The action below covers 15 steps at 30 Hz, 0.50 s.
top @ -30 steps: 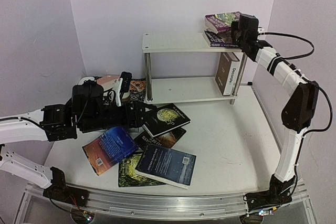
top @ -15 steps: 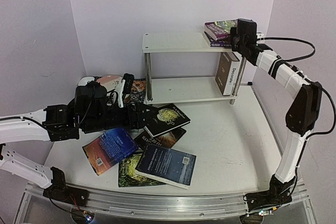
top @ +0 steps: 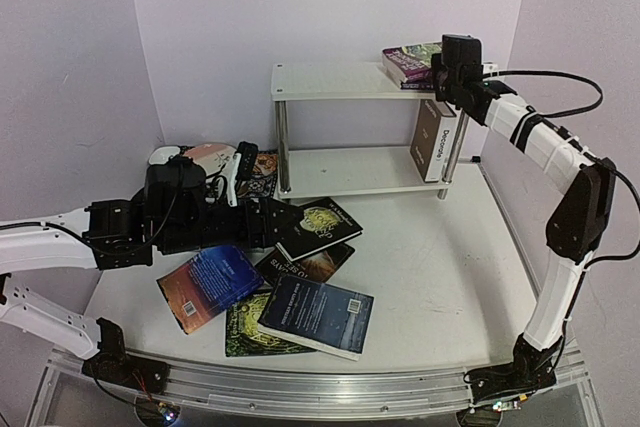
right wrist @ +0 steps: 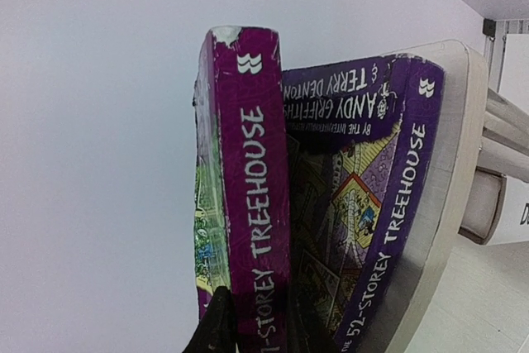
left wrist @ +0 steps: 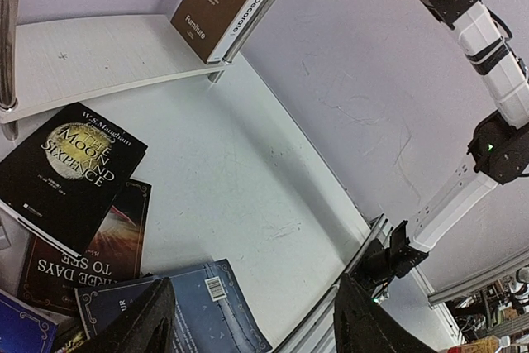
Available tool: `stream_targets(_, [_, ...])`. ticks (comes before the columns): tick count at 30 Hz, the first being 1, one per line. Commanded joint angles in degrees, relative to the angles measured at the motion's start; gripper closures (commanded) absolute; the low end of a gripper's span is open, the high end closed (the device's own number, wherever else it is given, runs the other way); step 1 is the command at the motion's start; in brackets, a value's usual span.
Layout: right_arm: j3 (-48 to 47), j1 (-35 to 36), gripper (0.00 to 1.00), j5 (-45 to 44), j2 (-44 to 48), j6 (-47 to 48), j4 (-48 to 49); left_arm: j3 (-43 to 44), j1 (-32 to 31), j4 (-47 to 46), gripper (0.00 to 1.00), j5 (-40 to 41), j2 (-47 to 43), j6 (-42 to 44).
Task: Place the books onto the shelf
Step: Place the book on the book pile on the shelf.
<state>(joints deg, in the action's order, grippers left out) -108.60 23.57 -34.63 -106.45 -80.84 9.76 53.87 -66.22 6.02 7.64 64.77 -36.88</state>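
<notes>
Our right fingers (right wrist: 216, 324) are pinching the upper purple book (right wrist: 248, 163) at the end of its spine, holding it over the lower purple book (right wrist: 388, 204) at the right end of the top tier of the shelf (top: 330, 80). Our left fingers (left wrist: 145, 328) are standing wide apart, gripping nothing, hovering over the books scattered on the left side of the counter (top: 440, 267), near the black book (left wrist: 70, 171). A brown-and-white book (top: 435, 139) is standing at the lower tier's right end.
</notes>
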Motion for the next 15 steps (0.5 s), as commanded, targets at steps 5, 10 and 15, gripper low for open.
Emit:
stream_targets(5, [-3.46, 0.58, 0.9, -7.15, 1.68, -0.37, 6.78, 0.57, -0.05, -1.5, 0.34, 0.47, -2.75, 0.74])
stream_targets(10, [-4.85, 1.17, 0.9, -9.51, 0.06, -1.58, 7.97, 0.45, 0.02, -1.36, 0.34, 0.67, -3.58, 0.96])
stream_targets(15, [-6.19, 2.03, 0.88, -11.8, -1.59, -2.7, 8.81, 0.06, -0.05, -1.2, 0.34, 0.54, -4.31, 0.94])
